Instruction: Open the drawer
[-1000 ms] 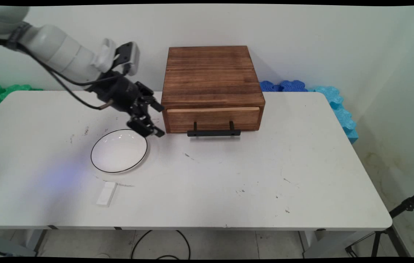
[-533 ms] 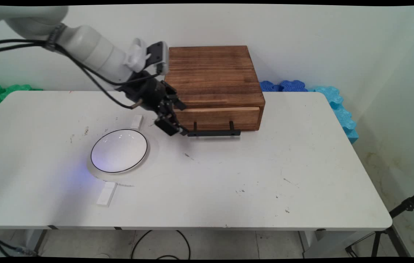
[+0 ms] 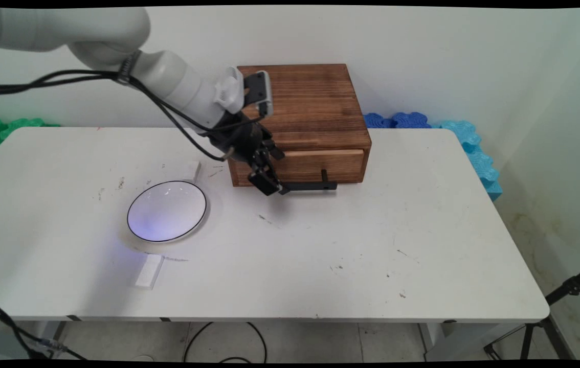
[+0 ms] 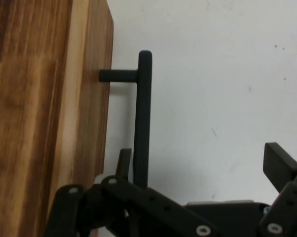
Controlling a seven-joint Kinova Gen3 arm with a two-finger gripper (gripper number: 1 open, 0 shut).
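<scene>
The claw (image 3: 269, 179) is wide open, fingers well apart. In the hand view one finger (image 4: 123, 165) sits at the lower middle, tucked in the gap between the drawer front and the black handle (image 4: 143, 118), and the other finger (image 4: 279, 165) is way over at the lower right over bare counter. So the handle bar sits between the two fingers, close by the first one. Can't tell if that finger actually touches the bar. It isn't holding anything.

The arm (image 3: 167, 84) comes in from the upper left of the main view and slopes down toward the middle, black cables hanging off it. The wrist is angled down and to the right, putting the claw at the left end of the handle (image 3: 305, 186), low in front of the wooden box (image 3: 297, 110).

The box sits at the back middle of the counter (image 3: 320, 255), near the wall. Its drawer (image 3: 320, 164) faces the near side and looks shut. The handle is a straight bar, long axis running left to right in the main view, held off the drawer front on short posts. In the hand view that same bar runs up and down.

Left of the box is a white plate (image 3: 166, 210) with a thin dark rim. A small white block (image 3: 191, 170) lies just above the plate, and another white block (image 3: 149, 270) lies below it, toward the counter's near edge.
</scene>
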